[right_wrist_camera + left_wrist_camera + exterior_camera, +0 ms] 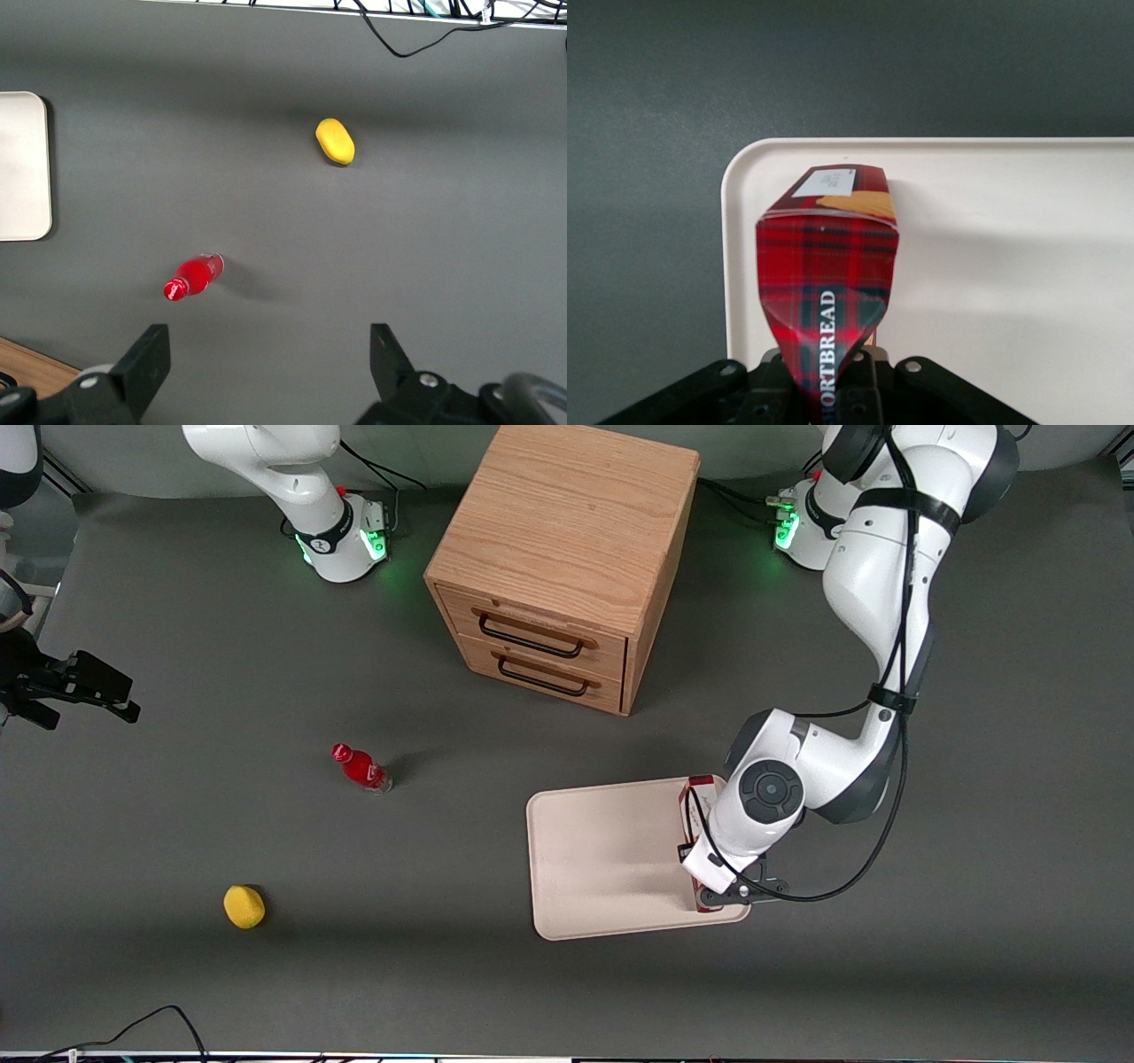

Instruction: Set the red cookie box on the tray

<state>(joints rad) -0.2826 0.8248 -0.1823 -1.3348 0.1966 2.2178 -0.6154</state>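
Note:
The red cookie box [693,797] [828,266], a red tartan carton lettered SHORTBREAD, is held lengthwise over the edge of the tray [602,859] [1010,266] that lies toward the working arm's end. The left arm's gripper [709,895] [833,381] is shut on the box's near end, and the carton walls are pinched inward there. The box's white end panel points away from the gripper, close to a rounded tray corner. I cannot tell whether the box touches the tray floor. The arm's wrist hides most of the box in the front view.
A wooden drawer cabinet [567,558] with two closed drawers stands farther from the front camera than the tray. A small red bottle [361,767] [192,276] and a yellow lemon-like object [244,906] [335,141] lie toward the parked arm's end.

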